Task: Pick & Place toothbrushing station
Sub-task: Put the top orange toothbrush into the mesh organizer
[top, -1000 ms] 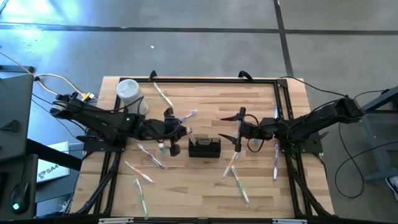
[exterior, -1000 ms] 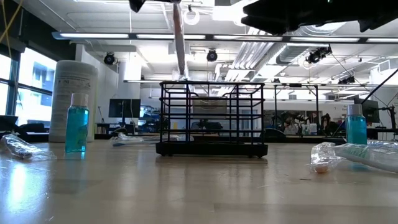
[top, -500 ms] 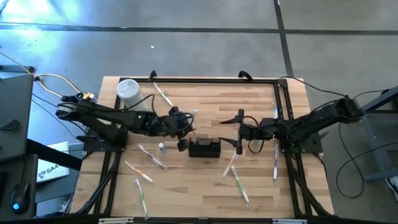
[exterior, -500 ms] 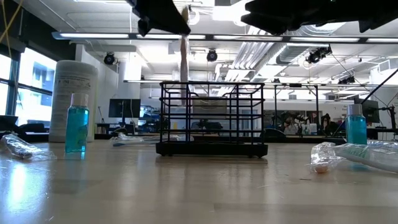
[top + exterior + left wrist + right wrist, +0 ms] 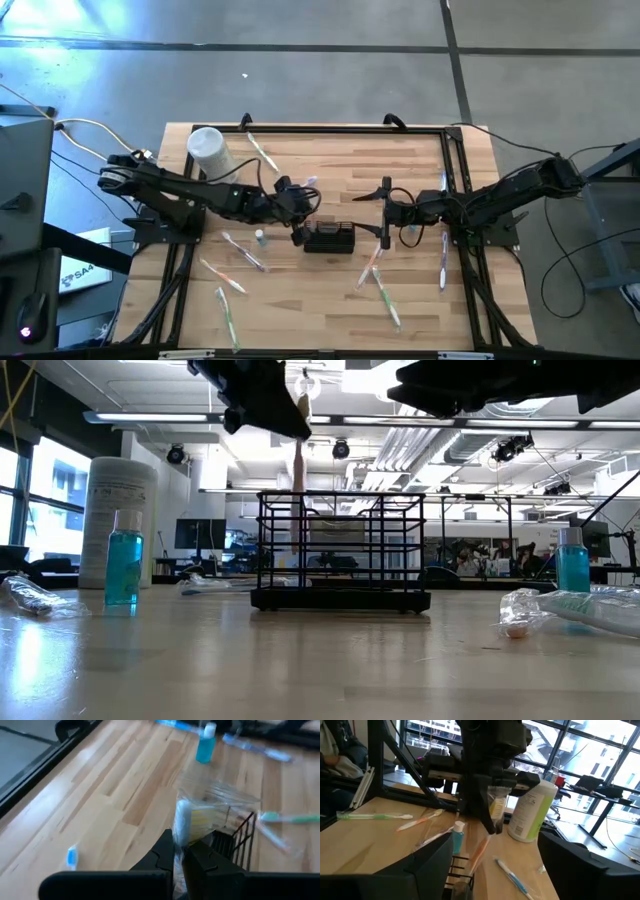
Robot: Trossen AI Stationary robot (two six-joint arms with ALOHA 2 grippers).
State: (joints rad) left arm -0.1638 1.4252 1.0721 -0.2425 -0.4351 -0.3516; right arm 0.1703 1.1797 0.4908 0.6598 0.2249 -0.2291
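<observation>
The toothbrushing station, a black wire rack (image 5: 330, 237) (image 5: 340, 550), stands on its base at the middle of the wooden table. My left gripper (image 5: 299, 230) (image 5: 298, 422) hangs over the rack's left end, shut on a plastic-wrapped orange toothbrush (image 5: 298, 470) (image 5: 480, 851). The toothbrush hangs down from the gripper, and its lower end is between the rack's wires. My right gripper (image 5: 384, 212) waits open just right of the rack, nothing between its fingers. My left gripper pinches the wrapped toothbrush between its two fingers near its upper end (image 5: 179, 839), where white and yellow show through the wrapper. The fingers slant down from the table's left. The toothbrush hangs below them, slightly tilted, with its lower end (image 5: 466, 867) inside the rack's left end.
A white lidded cylinder (image 5: 208, 148) (image 5: 118, 525) stands at the far left. A small blue bottle (image 5: 260, 238) stands left of the rack, and another blue bottle (image 5: 573, 560) stands at the right. Several wrapped toothbrushes (image 5: 385, 290) (image 5: 240, 252) (image 5: 443, 258) lie scattered about.
My left gripper has gone toward the table's right and down, to the rack's left end, still shut on the toothbrush. The toothbrush, which hung above the rack's top, now reaches down between its wires.
</observation>
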